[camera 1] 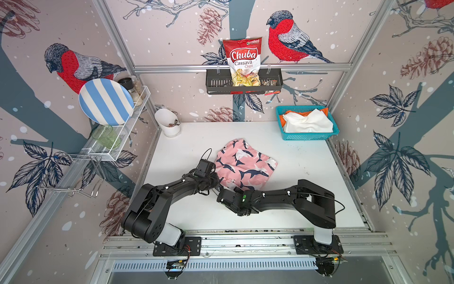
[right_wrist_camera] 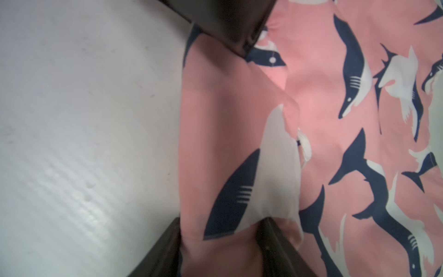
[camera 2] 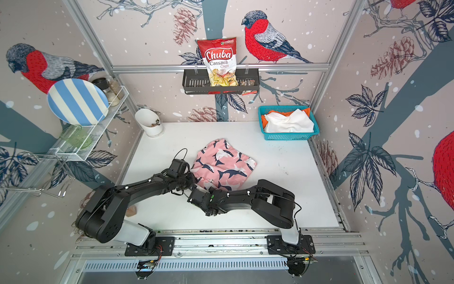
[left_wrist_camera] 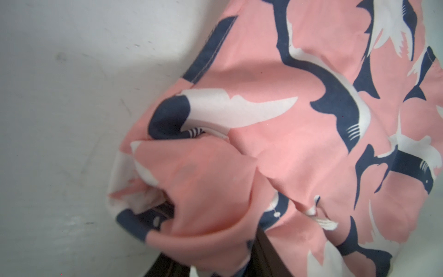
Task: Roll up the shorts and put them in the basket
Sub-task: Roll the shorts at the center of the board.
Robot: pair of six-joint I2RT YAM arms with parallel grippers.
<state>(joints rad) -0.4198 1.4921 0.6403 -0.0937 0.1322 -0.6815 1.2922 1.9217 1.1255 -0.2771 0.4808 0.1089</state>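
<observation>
Two black arms reach in, left arm (camera 1: 169, 188) and right arm (camera 1: 277, 196), each one's jaws part open around the folded-over near edge of the pink shorts (camera 1: 245, 164). These are printed with navy-and-white sharks and lie crumpled mid-surface (camera 1: 307, 184). White shorts (camera 1: 307, 121) and orange shorts (camera 1: 323, 112) lie in one teal basket (camera 1: 307, 137), making three shorts.

Bullfinch-and-pinecone wallpaper (camera 1: 290, 39) covers the walls behind an aluminium frame (camera 1: 172, 68) around a white tabletop (camera 1: 307, 172).

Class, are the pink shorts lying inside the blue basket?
No, the pink shorts lie on the table, well apart from the basket.
</observation>
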